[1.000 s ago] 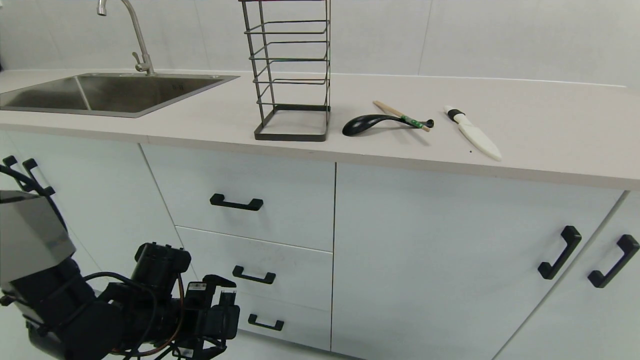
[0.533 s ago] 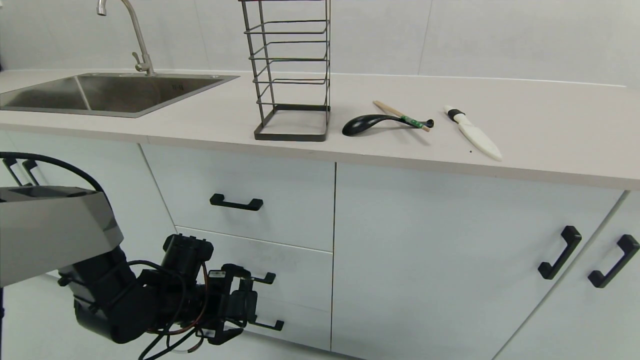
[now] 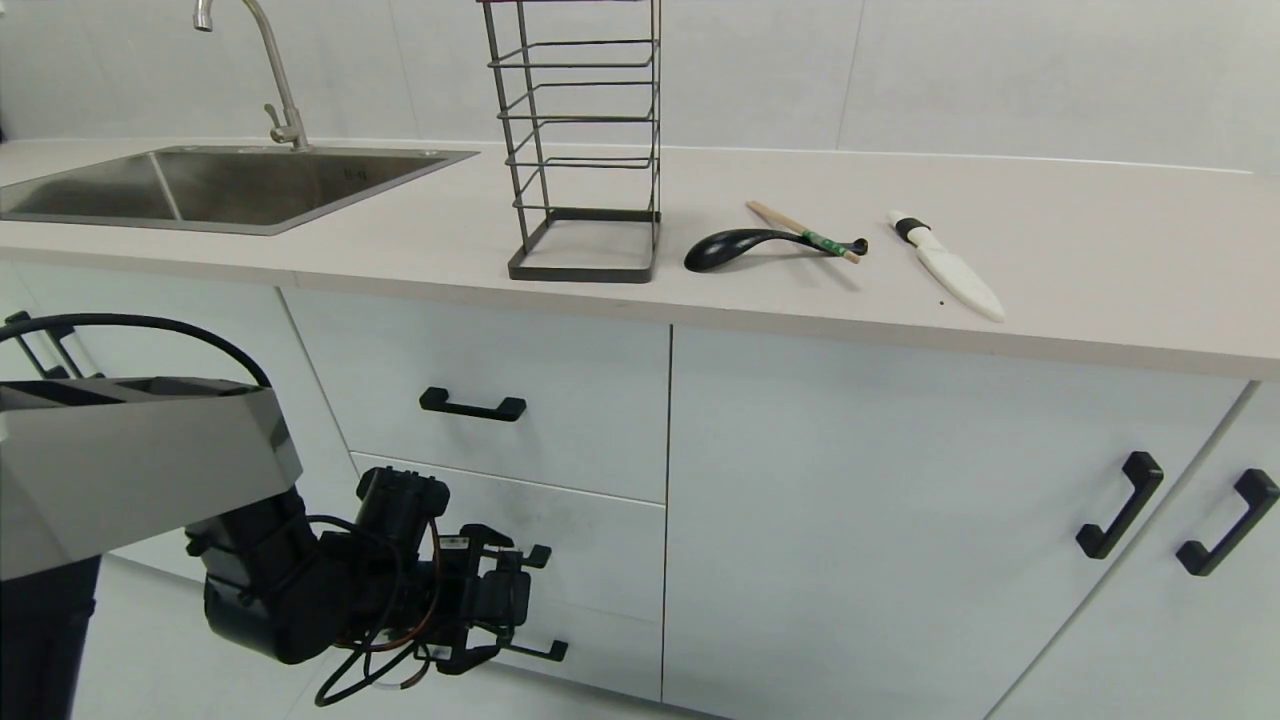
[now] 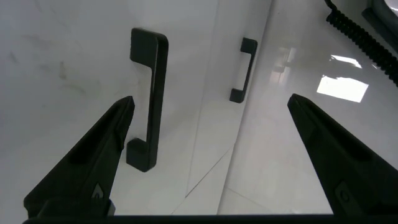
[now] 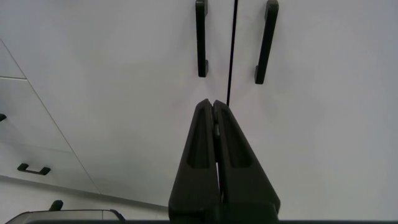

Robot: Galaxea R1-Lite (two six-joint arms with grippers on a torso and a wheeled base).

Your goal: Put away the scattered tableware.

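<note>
Both jaws of the left gripper (image 4: 210,106) gape just before the drawer handle (image 4: 149,99), likely needing to clamp it next.

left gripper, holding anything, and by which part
Nothing held. The left gripper is open in front of a black bar drawer handle; the right gripper is shut on nothing.

Head overlooks counter (image 3: 1100,230); both wrists closely face cabinets (image 3: 850,500).

Spoon (image 3: 712,255) lies between rack (image 3: 583,273) and knife (image 3: 955,272).
</note>
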